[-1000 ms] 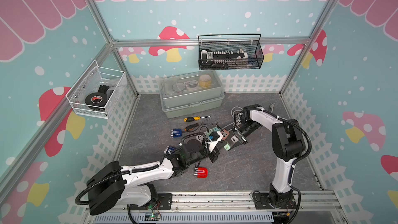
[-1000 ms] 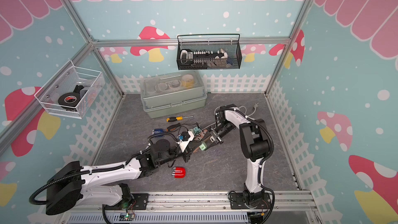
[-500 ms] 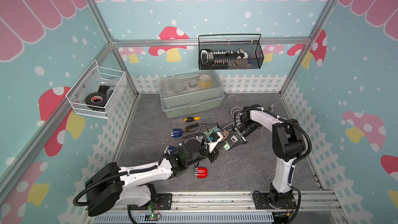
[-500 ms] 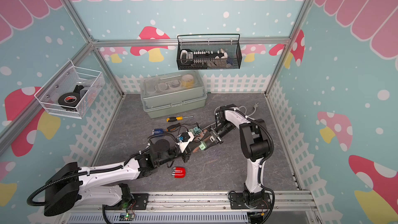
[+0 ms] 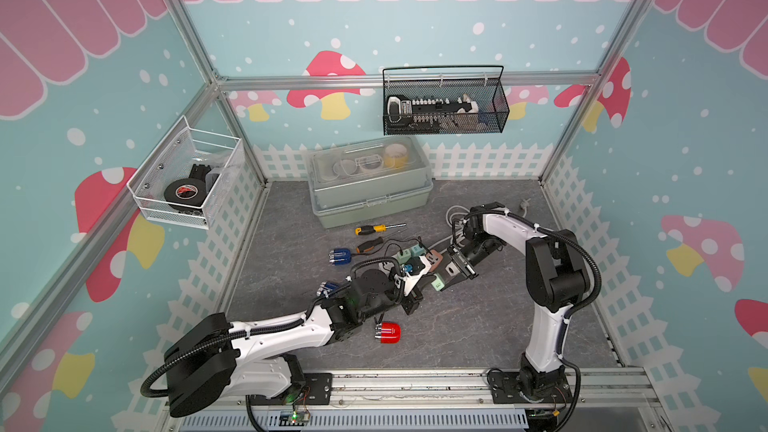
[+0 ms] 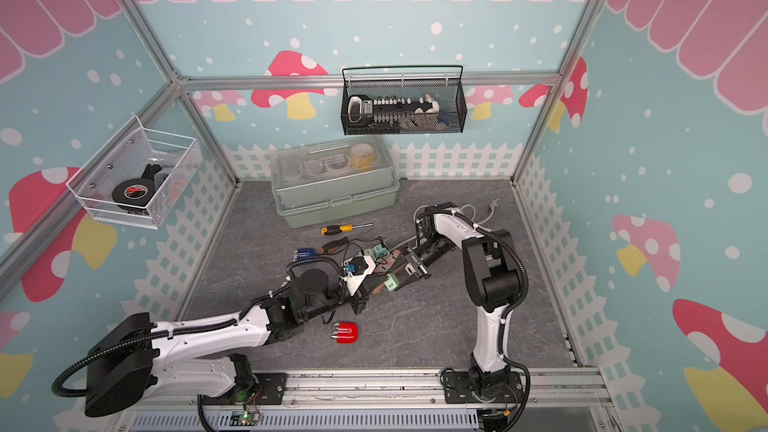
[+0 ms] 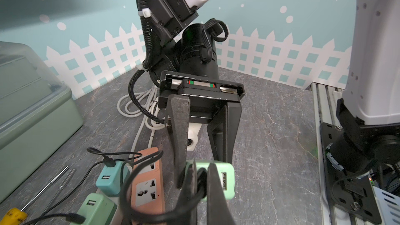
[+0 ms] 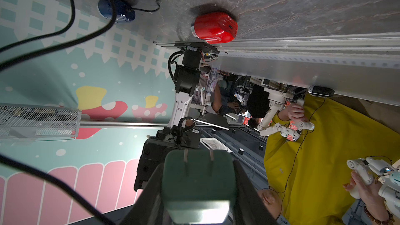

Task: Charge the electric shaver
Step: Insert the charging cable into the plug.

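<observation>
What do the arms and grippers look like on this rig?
Left arm and right arm: white shells, black joints, ribbed black cable hose with white zip ties. Left gripper and right gripper: black, two tapered fingers on a rail.

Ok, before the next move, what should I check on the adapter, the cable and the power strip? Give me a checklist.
1. Right gripper grips the mint adapter: ok.
2. Left gripper shut on the black cable at the adapter: ok.
3. Cable plug seated in the adapter's port: cannot tell, the fingers hide it.
4. Adapter plugged into the power strip: not ok, prongs bare.
5. Free socket on the power strip: ok.
6. Cable in the red shaver: not ok, none reaches it.
</observation>
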`<state>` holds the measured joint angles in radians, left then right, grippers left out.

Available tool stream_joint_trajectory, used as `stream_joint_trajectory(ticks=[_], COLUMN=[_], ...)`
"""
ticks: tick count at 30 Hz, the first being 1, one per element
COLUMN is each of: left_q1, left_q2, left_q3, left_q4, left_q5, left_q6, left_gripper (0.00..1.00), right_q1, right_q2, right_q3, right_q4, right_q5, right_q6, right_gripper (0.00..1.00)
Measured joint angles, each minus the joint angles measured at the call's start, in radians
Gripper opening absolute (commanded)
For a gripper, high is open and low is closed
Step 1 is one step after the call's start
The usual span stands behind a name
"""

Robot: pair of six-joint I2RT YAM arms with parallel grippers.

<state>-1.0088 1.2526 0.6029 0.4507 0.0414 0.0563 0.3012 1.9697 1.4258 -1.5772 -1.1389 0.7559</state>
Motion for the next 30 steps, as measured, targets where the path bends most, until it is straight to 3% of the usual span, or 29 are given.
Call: stream_joint_trajectory(ticks=[20, 30], left_q1=[-0.003, -0.053], left_q2=[0.003, 0.002], left_q3=[0.016, 0.014], left_q4=[-0.037, -0.01], left_q5=[-0.024, -0.174], left_q6=[0.034, 0.117], left_gripper=[0.0, 0.0], right_q1=[0.0, 0.002], right_q2=[0.0, -0.002], right_q3=[0.025, 0.092], right_q4=[0.006, 0.003], right_q5=[0.007, -0.006], right_q6=[0.012, 0.042], right_gripper=[0.0, 0.0])
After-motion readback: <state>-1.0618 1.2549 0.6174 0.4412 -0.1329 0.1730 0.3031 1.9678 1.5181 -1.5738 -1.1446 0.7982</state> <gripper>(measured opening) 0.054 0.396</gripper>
